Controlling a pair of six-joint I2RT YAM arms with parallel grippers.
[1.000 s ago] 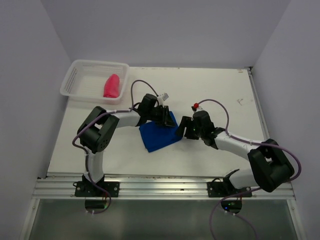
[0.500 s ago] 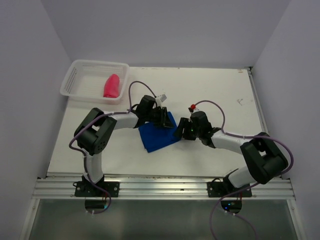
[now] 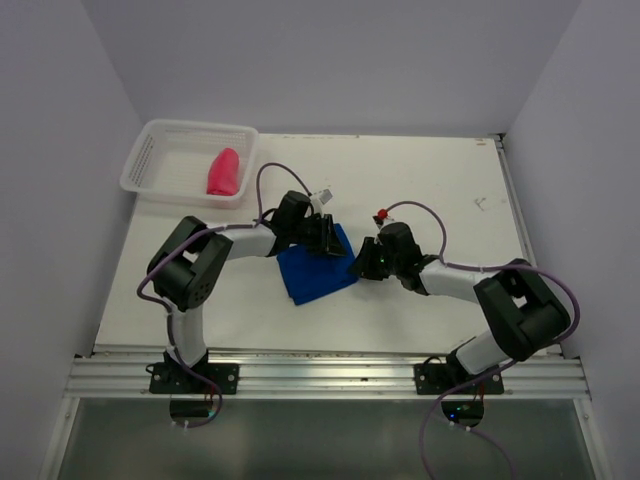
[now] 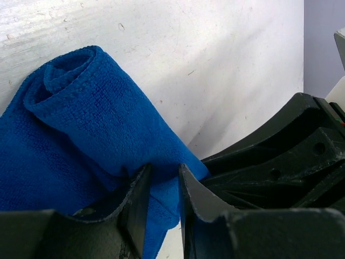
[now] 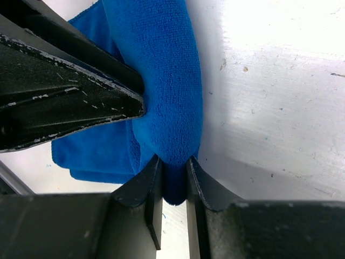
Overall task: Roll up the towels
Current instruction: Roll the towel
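Observation:
The blue towel (image 3: pixel 315 272) lies mid-table, its right edge rolled into a thick tube (image 4: pixel 91 102). At the roll's left side sits my left gripper (image 3: pixel 333 238), part open against the cloth; its jaws stand a little apart over blue fabric in the left wrist view (image 4: pixel 163 170). My right gripper (image 3: pixel 358 265) is at the roll's front end, shut on the towel's rolled edge (image 5: pixel 173 162), with the cloth (image 5: pixel 156 65) bulging out between the jaws. The two grippers face each other, almost touching. The pink-red towel (image 3: pixel 223 172) lies rolled in the basket.
A white mesh basket (image 3: pixel 190 128) stands at the table's back left corner. The table's right edge strip (image 3: pixel 512 200) runs along the right wall. Both arms' cables loop above the towel.
My right gripper has moved slightly left onto the roll's end and gone from open to shut on the blue cloth. The left gripper has stayed in place, part open.

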